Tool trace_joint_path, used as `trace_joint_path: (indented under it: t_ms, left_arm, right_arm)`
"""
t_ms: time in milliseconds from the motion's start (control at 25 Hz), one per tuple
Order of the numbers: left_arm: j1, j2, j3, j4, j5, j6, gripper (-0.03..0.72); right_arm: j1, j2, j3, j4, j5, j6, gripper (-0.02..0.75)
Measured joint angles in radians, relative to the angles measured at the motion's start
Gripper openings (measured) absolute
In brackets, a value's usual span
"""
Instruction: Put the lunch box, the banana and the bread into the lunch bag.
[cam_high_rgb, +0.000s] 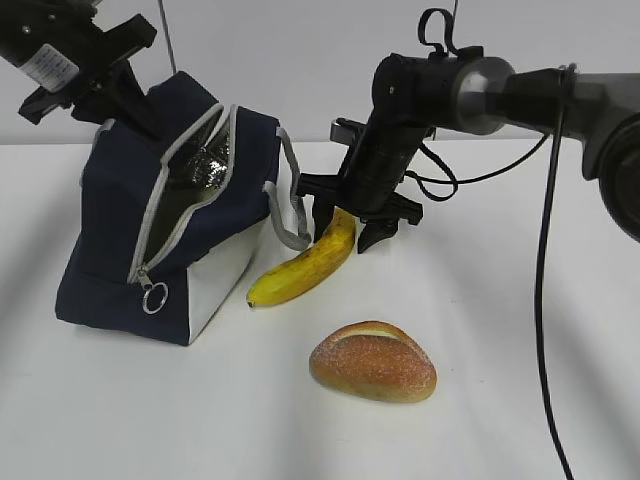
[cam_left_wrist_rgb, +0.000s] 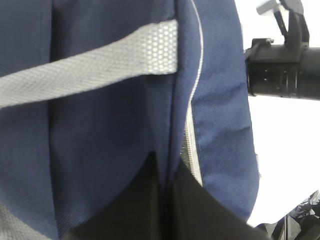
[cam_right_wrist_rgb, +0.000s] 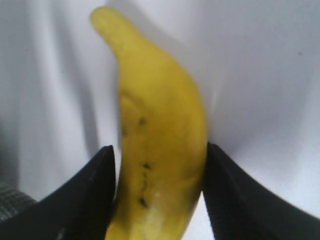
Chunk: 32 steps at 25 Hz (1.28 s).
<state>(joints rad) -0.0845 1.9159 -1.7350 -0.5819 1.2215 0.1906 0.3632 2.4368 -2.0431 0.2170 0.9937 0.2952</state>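
Right gripper (cam_high_rgb: 350, 225): reaching down over the far end of the banana (cam_high_rgb: 300, 265), its two dark fingers (cam_right_wrist_rgb: 95, 195) standing one on each side of the fruit; in the right wrist view they are lying against or just beside the peel, and I cannot tell whether they are pressing it yet.
Banana: lying on the white table (cam_high_rgb: 500, 400), curved, near tip pointing left toward the bag, far end sitting between the fingers.
Left gripper (cam_high_rgb: 120, 95): closed on the far upper edge of the lunch bag (cam_high_rgb: 130, 240), pinching the navy fabric, as the left wrist view is showing.
Lunch bag: sitting left of the banana, tilting, its zipper open and silver lining (cam_high_rgb: 205, 165) showing; the ring pull (cam_high_rgb: 154, 297) is hanging at the near end, a grey handle (cam_high_rgb: 290, 200) is drooping just beside the banana.
Bread (cam_high_rgb: 373, 361): resting on the table nearest the camera, right of the bag, apart from the banana.
Lunch box: not showing in any view.
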Motion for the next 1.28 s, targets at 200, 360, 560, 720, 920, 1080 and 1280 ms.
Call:
trace_joint_path:
  t_ms: [200,360,560,720,920,1080,1280]
  left_arm:
    - [0.000,0.000,0.000,0.000,0.000,0.000,-0.003]
    - [0.000,0.000,0.000,0.000,0.000,0.000,-0.003]
    - [0.000,0.000,0.000,0.000,0.000,0.000,-0.003]
    - [0.000,0.000,0.000,-0.001,0.000,0.000,-0.003]
    - [0.000,0.000,0.000,-0.002,0.001,0.000,-0.003]
    - [0.000,0.000,0.000,-0.003,0.001,0.000,-0.003]
    - [0.000,0.000,0.000,-0.005,0.000,0.000,-0.003]
  right_arm:
    - [0.000,0.006,-0.002,0.000,-0.013,0.002,0.333]
    - [0.000,0.014,-0.034,-0.031,0.031,0.002,0.329]
    - [0.000,0.015,-0.145,-0.189,0.201,-0.024,0.329]
    - [-0.002,0.009,-0.232,-0.284,0.226,-0.068,0.329]
    - [-0.011,-0.055,-0.254,-0.200,0.237,-0.135,0.329]
    - [-0.011,-0.148,-0.258,-0.079,0.241,-0.200,0.329]
    - [-0.011,-0.236,-0.260,0.081,0.254,-0.258,0.329]
